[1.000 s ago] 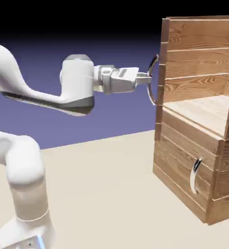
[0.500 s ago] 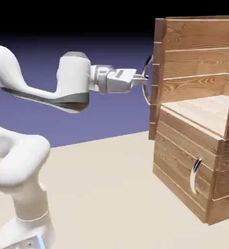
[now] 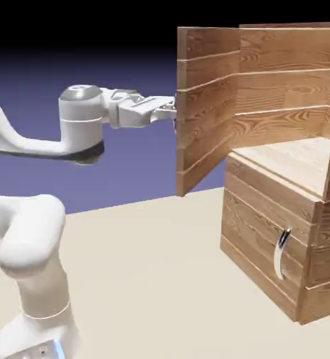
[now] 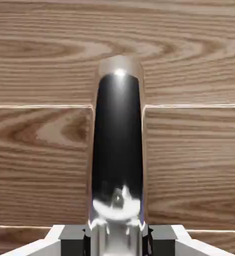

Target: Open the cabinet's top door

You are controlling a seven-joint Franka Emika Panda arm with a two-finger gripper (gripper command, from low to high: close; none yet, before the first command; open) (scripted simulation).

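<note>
The cabinet point(image 3: 280, 231) of brown wood planks stands at the exterior view's right. Its top door point(image 3: 206, 105) is swung well out to the left, showing the bare shelf inside. My gripper point(image 3: 169, 109) reaches level to the door's outer edge, where the panel hides its fingertips and the long handle. In the hand view that silver handle point(image 4: 117, 150) runs up the middle against the door's planks, and my gripper point(image 4: 117, 238) is shut on its lower end, with a grey finger point(image 4: 72, 235) on either side.
The shorter lower door point(image 3: 259, 245) is closed, with its small curved handle point(image 3: 281, 252) facing the table. My white arm's base point(image 3: 34, 308) rises at the lower left. The beige tabletop point(image 3: 154, 280) stretches between the base and the cabinet.
My gripper has pulled back to the left with the handle in it. The top door has swung from already open to wider open. The elbow has dropped lower.
</note>
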